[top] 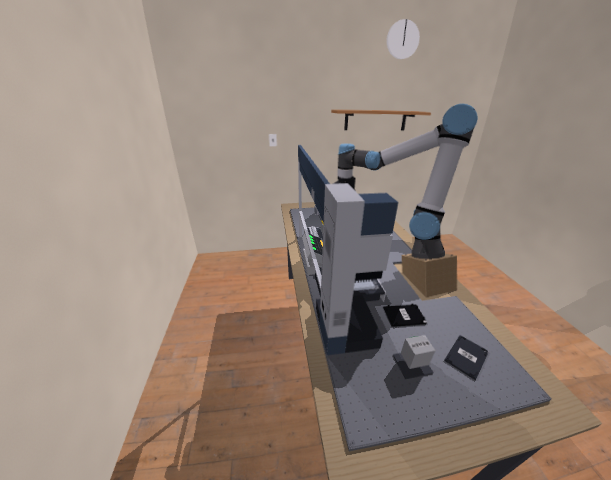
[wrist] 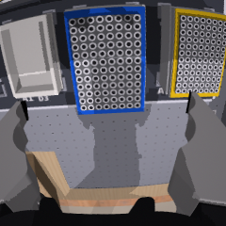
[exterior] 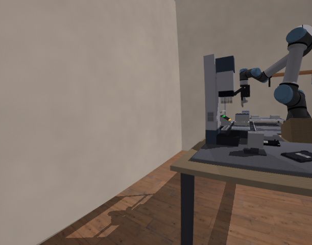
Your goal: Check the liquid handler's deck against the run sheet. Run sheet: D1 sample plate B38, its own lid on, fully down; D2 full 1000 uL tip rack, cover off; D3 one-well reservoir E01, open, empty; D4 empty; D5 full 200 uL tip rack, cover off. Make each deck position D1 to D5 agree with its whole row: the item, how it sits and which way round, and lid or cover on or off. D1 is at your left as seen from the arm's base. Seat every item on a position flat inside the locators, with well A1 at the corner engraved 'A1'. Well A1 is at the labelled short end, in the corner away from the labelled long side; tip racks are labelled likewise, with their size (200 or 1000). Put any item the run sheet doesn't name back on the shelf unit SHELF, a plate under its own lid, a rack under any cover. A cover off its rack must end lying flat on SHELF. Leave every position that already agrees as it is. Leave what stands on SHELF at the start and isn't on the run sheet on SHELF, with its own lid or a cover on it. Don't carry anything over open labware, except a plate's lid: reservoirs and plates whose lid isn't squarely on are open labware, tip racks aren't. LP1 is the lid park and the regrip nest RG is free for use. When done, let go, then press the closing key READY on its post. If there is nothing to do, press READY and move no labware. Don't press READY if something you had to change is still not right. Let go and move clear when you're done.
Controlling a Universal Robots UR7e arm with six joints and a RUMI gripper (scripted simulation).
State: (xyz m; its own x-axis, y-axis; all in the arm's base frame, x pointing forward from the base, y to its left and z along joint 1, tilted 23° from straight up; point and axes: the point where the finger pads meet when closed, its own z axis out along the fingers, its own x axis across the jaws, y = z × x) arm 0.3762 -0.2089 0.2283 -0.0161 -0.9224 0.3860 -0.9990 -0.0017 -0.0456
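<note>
My gripper (wrist: 105,96) is open and empty, hanging above the deck's front edge; it also shows in the exterior view (exterior: 243,101). In the wrist view a blue-rimmed tip rack (wrist: 105,58), uncovered and full, sits straight ahead between my fingers. To its left an open, empty, white one-well reservoir (wrist: 32,56) sits at the spot marked D3. To the right is a yellow-rimmed tip rack (wrist: 199,54), uncovered, partly cut off by the frame edge. Positions D1 and D2 are out of the wrist view.
The liquid handler's tower (top: 346,258) and its pipetting head (exterior: 225,98) stand close beside my gripper. A grey box on a post (top: 417,351) and two black flat pads (top: 404,315) (top: 466,355) lie on the perforated plate. Labware shows at the far end (exterior: 266,117).
</note>
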